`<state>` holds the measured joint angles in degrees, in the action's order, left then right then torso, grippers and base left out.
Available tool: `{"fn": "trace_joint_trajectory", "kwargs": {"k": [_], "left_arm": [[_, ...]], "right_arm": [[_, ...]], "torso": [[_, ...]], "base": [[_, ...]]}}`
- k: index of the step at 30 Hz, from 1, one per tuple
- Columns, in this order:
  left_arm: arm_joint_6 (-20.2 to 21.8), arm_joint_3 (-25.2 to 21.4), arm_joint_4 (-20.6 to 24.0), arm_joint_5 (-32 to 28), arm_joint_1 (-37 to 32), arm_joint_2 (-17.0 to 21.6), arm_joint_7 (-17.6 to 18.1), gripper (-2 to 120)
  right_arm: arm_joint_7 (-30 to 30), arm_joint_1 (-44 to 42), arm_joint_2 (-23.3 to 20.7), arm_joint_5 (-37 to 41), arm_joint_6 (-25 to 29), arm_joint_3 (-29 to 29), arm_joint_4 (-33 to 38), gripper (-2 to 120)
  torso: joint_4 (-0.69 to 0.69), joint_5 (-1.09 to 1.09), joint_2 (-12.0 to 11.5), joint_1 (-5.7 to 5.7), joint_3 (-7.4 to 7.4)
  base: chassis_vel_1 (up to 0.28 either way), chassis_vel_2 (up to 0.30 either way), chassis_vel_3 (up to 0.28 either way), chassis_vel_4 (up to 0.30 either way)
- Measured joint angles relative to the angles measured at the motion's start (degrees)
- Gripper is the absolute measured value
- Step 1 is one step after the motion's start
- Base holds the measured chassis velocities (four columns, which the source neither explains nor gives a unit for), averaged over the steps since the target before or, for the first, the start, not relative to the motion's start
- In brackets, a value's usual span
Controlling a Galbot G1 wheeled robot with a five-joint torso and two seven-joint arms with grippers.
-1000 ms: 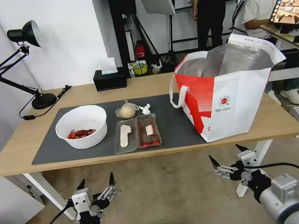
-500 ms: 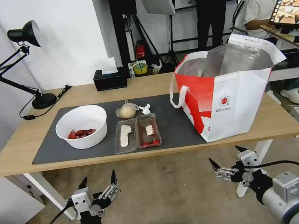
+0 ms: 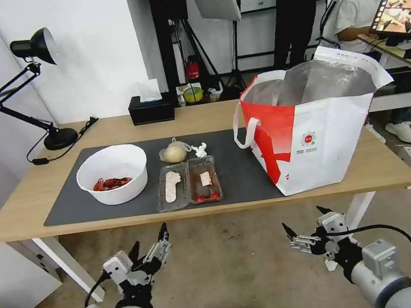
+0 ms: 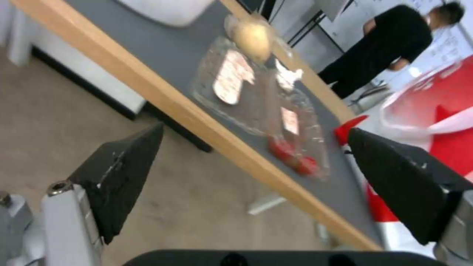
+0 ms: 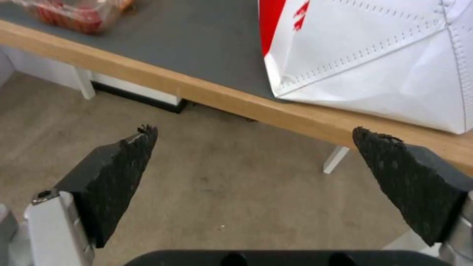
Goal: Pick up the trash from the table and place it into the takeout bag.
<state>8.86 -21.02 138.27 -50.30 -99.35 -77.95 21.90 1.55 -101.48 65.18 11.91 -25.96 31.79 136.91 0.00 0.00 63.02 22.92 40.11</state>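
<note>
A long worktop (image 3: 27,213) is seen from above. The bag (image 3: 315,126) stands upright on its right end, mouth open upward. On the mat are set, in falling size, the bowl (image 3: 112,175), the tray (image 3: 187,183), the knotted bag (image 3: 174,152) and the tissue (image 3: 200,149). The tray's long axis runs front to back, square to the near edge. Nothing is yet picked up. The left pincer (image 3: 148,242) and right pincer (image 3: 303,221), both wide open and empty, are held just in front of the near edge. A lift and reach is judged next.
</note>
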Motion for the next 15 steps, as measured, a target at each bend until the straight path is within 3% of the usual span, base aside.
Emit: {"fn": "trace_joint_trajectory", "kwargs": {"k": [6,8,15], "left_arm": [[0.00,1.41,-0.02,-7.88,4.99,0.75,3.64,100],[-0.19,1.65,-0.10,-13.28,7.79,1.27,5.31,100],[0.20,2.27,-0.16,-20.20,10.26,3.15,8.74,100]], "right_arm": [[0.00,-0.28,0.18,-1.06,0.00,-0.25,-0.35,100],[0.49,-0.28,0.40,-0.57,-0.01,-0.74,-0.47,100],[1.28,-0.24,1.33,0.49,-0.27,-1.98,-0.70,100]], "torso": [[0.00,0.00,0.00,0.00,0.00],[0.00,0.00,0.00,0.00,0.00],[0.00,0.00,0.00,0.00,0.00]], "base": [[0.000,0.000,0.000,0.000],[0.000,0.000,0.000,0.000],[0.000,0.000,0.000,0.000]]}}
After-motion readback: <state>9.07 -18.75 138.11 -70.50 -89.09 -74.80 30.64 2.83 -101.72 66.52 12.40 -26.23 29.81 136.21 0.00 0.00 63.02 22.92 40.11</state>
